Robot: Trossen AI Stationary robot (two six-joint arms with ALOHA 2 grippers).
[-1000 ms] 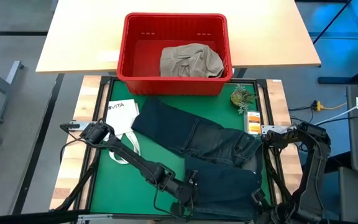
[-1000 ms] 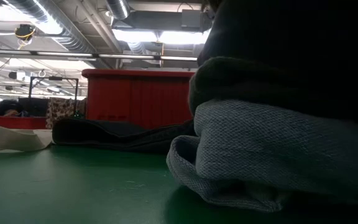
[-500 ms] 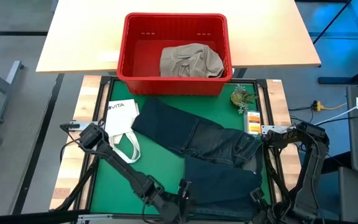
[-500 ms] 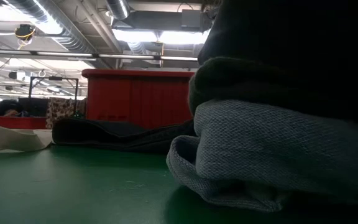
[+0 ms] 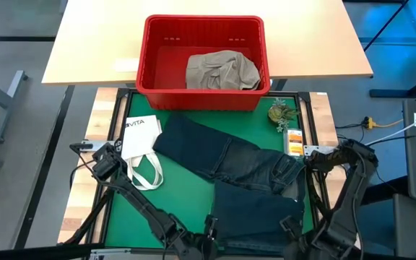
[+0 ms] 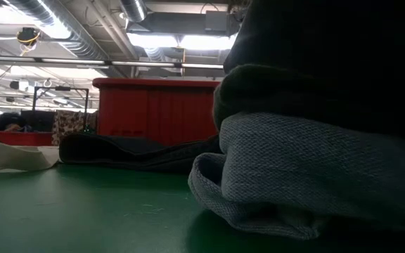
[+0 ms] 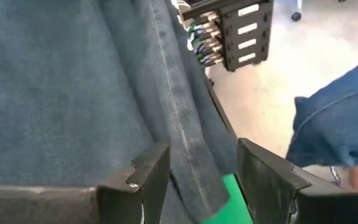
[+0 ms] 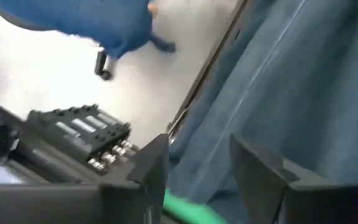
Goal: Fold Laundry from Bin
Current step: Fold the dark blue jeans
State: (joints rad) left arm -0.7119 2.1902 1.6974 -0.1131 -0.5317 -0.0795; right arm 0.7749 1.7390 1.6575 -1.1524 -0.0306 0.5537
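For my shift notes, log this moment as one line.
dark blue denim jeans: flat on green mat | khaki garment: in red plastic bin | left hand, right hand: open at jeans' near edge

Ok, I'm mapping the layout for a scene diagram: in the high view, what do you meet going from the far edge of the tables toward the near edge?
Large red slotted plastic bin holding a khaki-beige cloth garment → small green plant → dark blue denim jeans → left end effector and right end effector, both at the jeans' near edge.
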